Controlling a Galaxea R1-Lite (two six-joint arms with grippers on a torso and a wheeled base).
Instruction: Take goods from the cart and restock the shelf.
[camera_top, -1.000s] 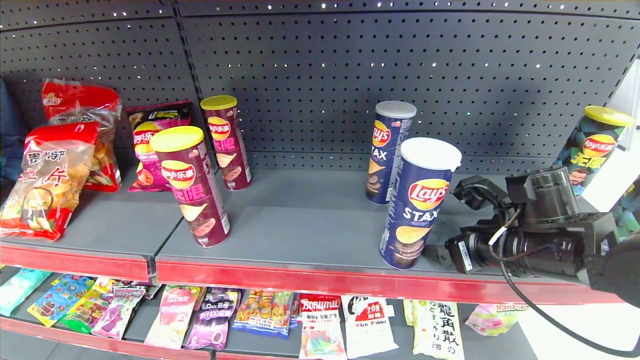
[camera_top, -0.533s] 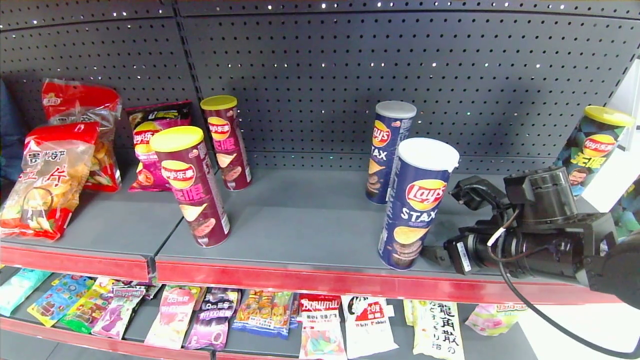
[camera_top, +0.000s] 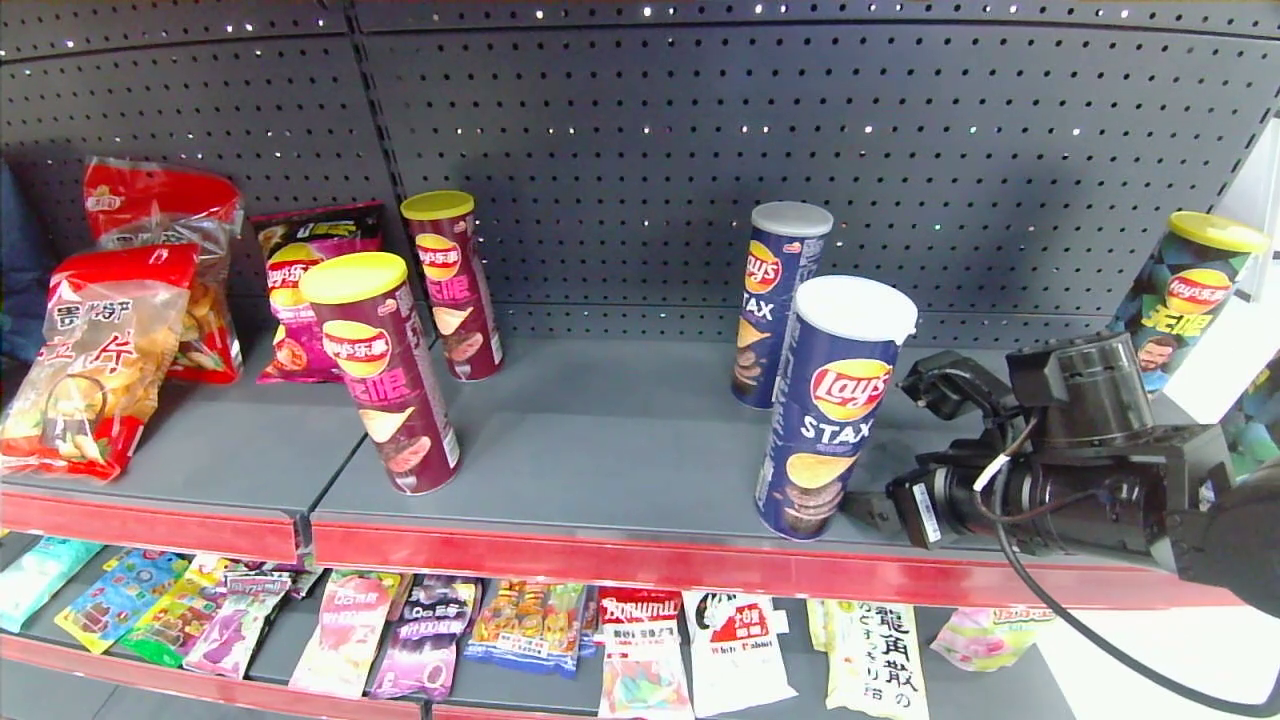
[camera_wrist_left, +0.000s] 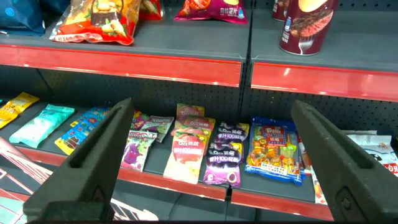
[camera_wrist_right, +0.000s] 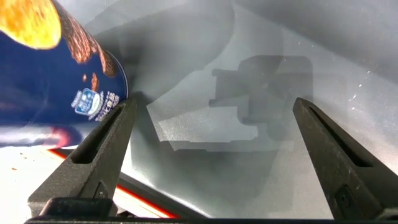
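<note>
A blue chip can (camera_top: 835, 400) with a white lid stands upright near the red front edge of the grey shelf (camera_top: 600, 450). My right gripper (camera_top: 885, 447) is just right of the can's lower half, open, with nothing between its fingers. In the right wrist view the blue can (camera_wrist_right: 56, 81) lies outside one finger (camera_wrist_right: 118, 124) of the right gripper (camera_wrist_right: 214, 102), close to its tip or touching it. My left gripper (camera_wrist_left: 211, 112) hangs open and empty, lower down, in front of the lower shelf's candy bags (camera_wrist_left: 199, 149).
A second blue can (camera_top: 778, 300) stands behind the first. Two purple cans (camera_top: 380, 370) (camera_top: 452, 285) and several snack bags (camera_top: 100, 360) stand to the left. A green yellow-lidded can (camera_top: 1185, 295) is at the far right. Bare shelf lies between the purple and blue cans.
The right arm has edged slightly to the left, and the front blue can's top has shifted a little left with it. The rest is unchanged.
</note>
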